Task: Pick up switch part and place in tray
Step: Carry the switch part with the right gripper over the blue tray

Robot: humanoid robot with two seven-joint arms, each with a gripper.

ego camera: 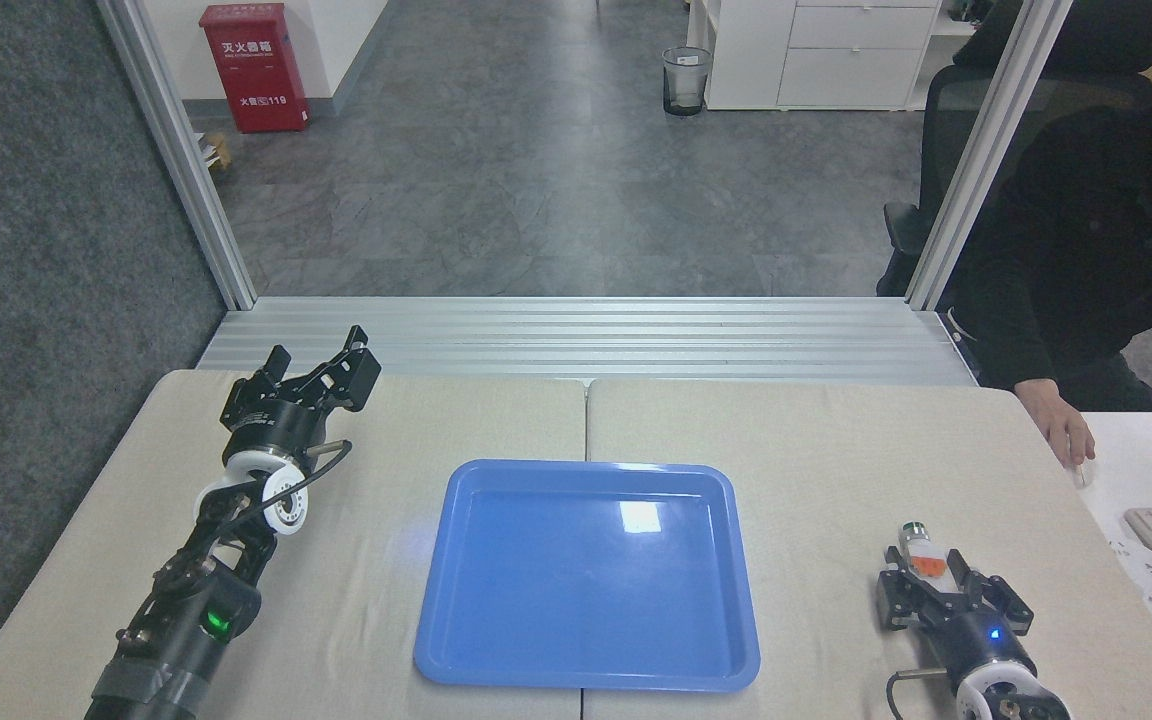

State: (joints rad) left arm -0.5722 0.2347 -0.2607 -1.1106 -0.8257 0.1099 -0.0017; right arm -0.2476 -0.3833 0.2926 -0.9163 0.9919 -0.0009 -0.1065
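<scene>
Blue glossy plastic tray [586, 575], flat with a low rim, sits mid-table with nothing in it. Small white/clear plastic switch part [921, 555], orange middle and green-silver button end, is at the right gripper [946, 595], between its dark fingers. Long axis runs roughly away from me, button end farthest, sticking out past the fingertips. Jaws look narrowed around the block's near end; can't tell if it's clamped or lifted off the beige table cloth [816, 450]. Left gripper [321, 370] rests far-left, jaws spread, holding nothing, well apart from the part. Right arm is clearly the one to use. Tray lies to the part's left, so next is likely lift, then carry left.
</scene>
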